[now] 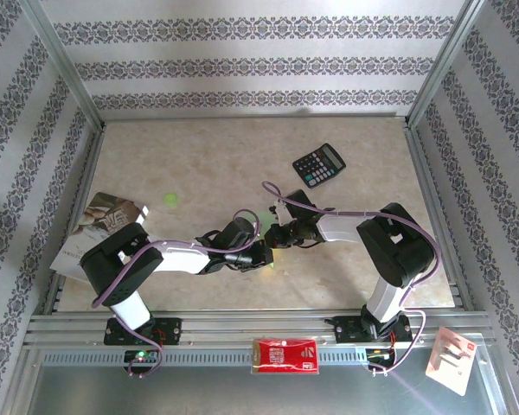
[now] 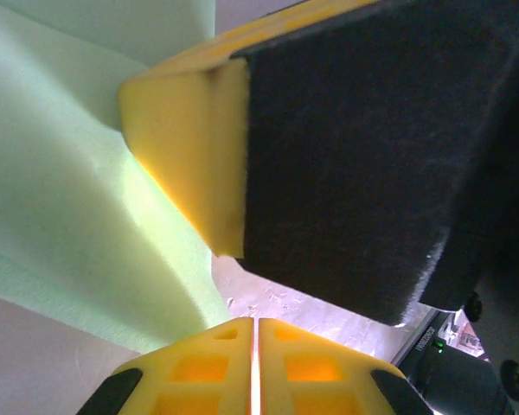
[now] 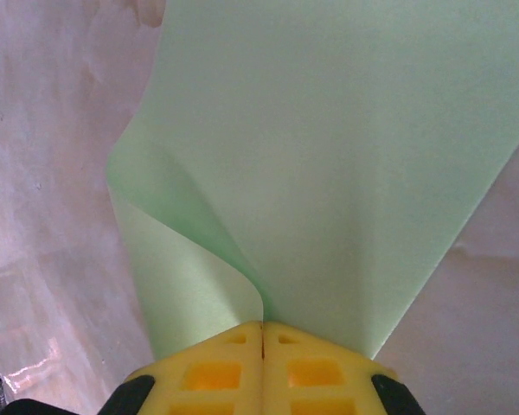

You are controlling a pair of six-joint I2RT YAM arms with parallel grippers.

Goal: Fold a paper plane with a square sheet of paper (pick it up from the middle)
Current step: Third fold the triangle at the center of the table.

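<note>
Okay, top view first: both arms are reaching inward over the beige table [image 1: 199,156], with the left gripper [image 1: 261,256] and right gripper [image 1: 277,235] sitting just beside each other near the middle. The square sheet of paper [image 1: 272,264] is showing as a faint light green sliver right at the two grippers and is mostly hidden by them. A black calculator [image 1: 319,164] is lying well apart toward the far right. A tiny green dot [image 1: 170,199] is sitting off to the left, a booklet [image 1: 104,226] is lying at the left edge, and a red-and-white packet [image 1: 285,355] is resting on the rail between the bases.

Left wrist view: the left gripper [image 2: 255,322] is showing its yellow jaws pressed together, just a thin seam between them. The paper [image 2: 69,173] is rising on the left as a pale green, softly bent surface, its lower edge running down to the fingertips. I cannot tell whether it is pinched there. The right gripper's yellow finger [image 2: 372,156] with its black pad is looming close.

Right wrist view: the right gripper [image 3: 261,327] is clamping shut on the paper [image 3: 346,156]. The sheet is fanning away from the tips, plain and matte, with its left edge curling over in a loose roll.
</note>
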